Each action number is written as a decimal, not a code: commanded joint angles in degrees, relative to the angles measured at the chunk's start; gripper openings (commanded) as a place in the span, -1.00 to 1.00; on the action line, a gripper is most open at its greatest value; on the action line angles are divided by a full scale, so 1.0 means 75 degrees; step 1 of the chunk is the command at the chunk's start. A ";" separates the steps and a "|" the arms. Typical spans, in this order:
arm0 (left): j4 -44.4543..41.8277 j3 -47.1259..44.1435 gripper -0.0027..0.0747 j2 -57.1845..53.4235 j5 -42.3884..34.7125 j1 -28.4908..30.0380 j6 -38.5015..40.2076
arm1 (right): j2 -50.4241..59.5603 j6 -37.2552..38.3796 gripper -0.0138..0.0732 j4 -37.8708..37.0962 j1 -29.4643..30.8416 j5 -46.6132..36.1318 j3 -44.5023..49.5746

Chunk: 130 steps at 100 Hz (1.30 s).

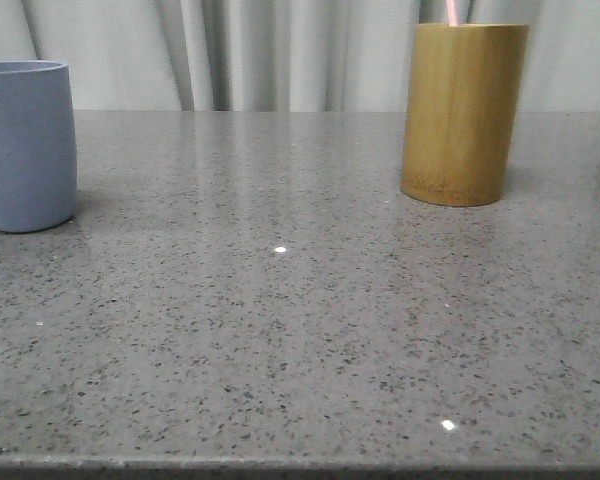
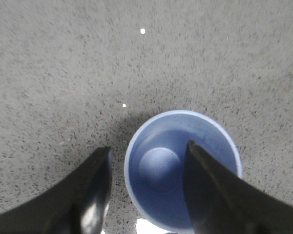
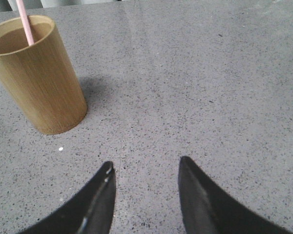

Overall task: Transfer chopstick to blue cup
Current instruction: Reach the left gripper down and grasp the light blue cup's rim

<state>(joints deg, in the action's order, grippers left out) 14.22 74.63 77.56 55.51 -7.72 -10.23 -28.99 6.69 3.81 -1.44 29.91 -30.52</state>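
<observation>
The blue cup (image 1: 25,145) stands upright at the table's far left. In the left wrist view the cup (image 2: 158,170) is seen from above and is empty. My left gripper (image 2: 149,148) hangs open above its rim, one finger over the cup's inside, the other outside it. A pale pink chopstick (image 1: 451,11) sticks up out of the bamboo holder (image 1: 463,112) at the back right; it also shows in the right wrist view (image 3: 25,22) inside the holder (image 3: 39,78). My right gripper (image 3: 145,165) is open and empty over bare table beside the holder. Neither gripper shows in the front view.
The grey speckled stone table (image 1: 300,330) runs to a front edge at the bottom of the front view. A pale curtain (image 1: 250,50) hangs behind the table.
</observation>
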 commanded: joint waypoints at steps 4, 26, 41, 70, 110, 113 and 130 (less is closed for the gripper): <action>0.0144 0.0456 -0.06 0.0239 0.0019 -0.0059 -0.0013 | -0.0088 -0.0034 0.08 0.0008 0.0040 -0.0610 -0.0298; 0.0077 0.0578 -0.06 0.0700 0.0255 -0.0059 -0.0013 | -0.0088 -0.0034 0.08 0.0008 0.0040 -0.0610 -0.0298; 0.0062 0.0578 -0.06 0.0833 0.0285 -0.0059 -0.0013 | -0.0088 -0.0034 0.08 0.0008 0.0040 -0.0610 -0.0298; -0.0033 0.0578 -0.11 0.1091 0.0603 -0.0059 -0.0013 | -0.0088 -0.0034 0.08 0.0008 0.0040 -0.0617 -0.0298; -0.0045 0.0592 -0.98 0.1115 0.0619 -0.0059 -0.0013 | -0.0088 -0.0034 0.08 0.0008 0.0040 -0.0617 -0.0298; -0.0045 0.0610 -0.98 0.1115 0.0619 -0.0059 -0.0013 | -0.0088 -0.0034 0.08 0.0008 0.0040 -0.0617 -0.0298; 0.0322 0.1056 -0.98 0.1115 0.0443 -0.0151 -0.0013 | -0.0088 -0.0034 0.08 0.0008 0.0040 -0.0617 -0.0298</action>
<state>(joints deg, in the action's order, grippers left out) 14.10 79.14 87.68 61.77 -7.85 -10.31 -28.99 6.69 3.81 -1.44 29.58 -30.52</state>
